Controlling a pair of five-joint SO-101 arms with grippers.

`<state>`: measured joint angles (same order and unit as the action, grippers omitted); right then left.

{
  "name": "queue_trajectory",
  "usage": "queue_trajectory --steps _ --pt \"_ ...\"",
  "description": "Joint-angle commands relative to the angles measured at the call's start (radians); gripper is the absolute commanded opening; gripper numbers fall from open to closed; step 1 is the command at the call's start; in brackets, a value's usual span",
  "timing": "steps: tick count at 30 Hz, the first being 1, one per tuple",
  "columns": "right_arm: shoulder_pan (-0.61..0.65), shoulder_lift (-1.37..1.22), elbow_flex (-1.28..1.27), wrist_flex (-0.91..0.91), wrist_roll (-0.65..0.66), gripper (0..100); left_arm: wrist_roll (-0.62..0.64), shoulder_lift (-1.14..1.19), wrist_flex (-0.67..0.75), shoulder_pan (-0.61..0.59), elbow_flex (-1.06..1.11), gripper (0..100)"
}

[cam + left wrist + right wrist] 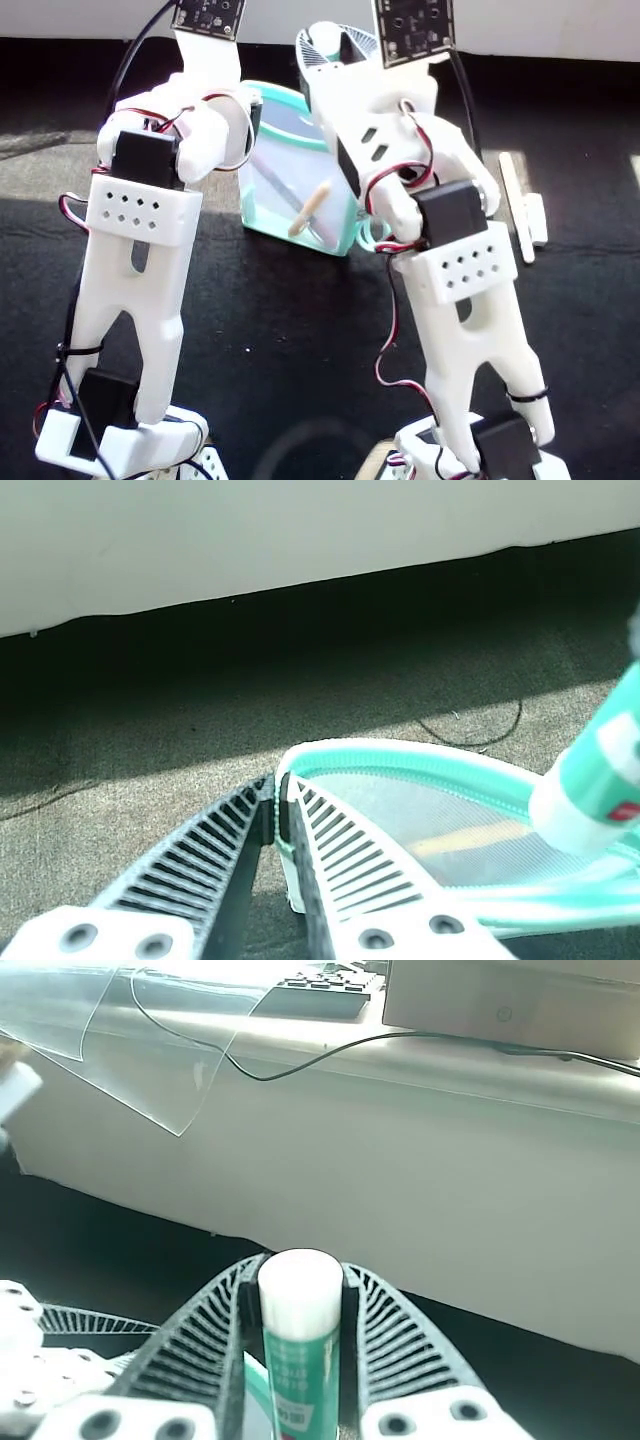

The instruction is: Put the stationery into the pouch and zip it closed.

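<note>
**Glue stick held over the open pouch**

The dark table mat [300,340] carries everything, and every place below is given from the pouch [290,170], a teal mesh bag standing with its mouth open between the two arms.

The left arm stands on the pouch's left side in the high view. Its left gripper [252,110] is at the pouch's upper left edge. In the left wrist view the left gripper [272,785] is closed, with the teal rim of the pouch [400,755] pinched between its ribbed fingertips. The mouth curves away from that pinch in an open loop.

The right arm stands on the pouch's right side. Its right gripper [335,45] is above the pouch's far rim. In the right wrist view the right gripper [298,1280] clamps a glue stick [298,1340] upright between both fingers, with the stick's white end rising just past the fingertips.

From the left wrist view the glue stick [600,780] is tilted over the pouch's mouth, across the opening from the pinched rim. Whether it touches the rim cannot be told.

Inside the pouch a wooden pencil [310,207] lies slanted against the mesh wall.

Well to the right of the pouch, beyond the right arm, some white stick-shaped items [522,205] lie on the mat.
</note>
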<state>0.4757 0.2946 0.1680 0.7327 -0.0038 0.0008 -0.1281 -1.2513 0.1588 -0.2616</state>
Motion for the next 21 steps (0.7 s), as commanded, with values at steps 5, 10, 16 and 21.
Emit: queue_trajectory --steps 5,10,16,21 --pt "0.035 -0.051 0.045 -0.019 -0.008 0.7 -0.009 0.001 0.003 0.005 0.002 1" --pt "0.087 -0.053 0.042 -0.018 -0.005 0.7 -0.009 0.001 0.003 0.005 0.002 1" --pt "0.081 -0.062 0.002 -0.015 -0.003 0.7 -0.009 0.001 0.003 -0.001 0.002 1" --pt "0.070 -0.056 -0.097 -0.016 -0.003 0.7 -0.009 -0.001 0.003 -0.001 0.001 1"
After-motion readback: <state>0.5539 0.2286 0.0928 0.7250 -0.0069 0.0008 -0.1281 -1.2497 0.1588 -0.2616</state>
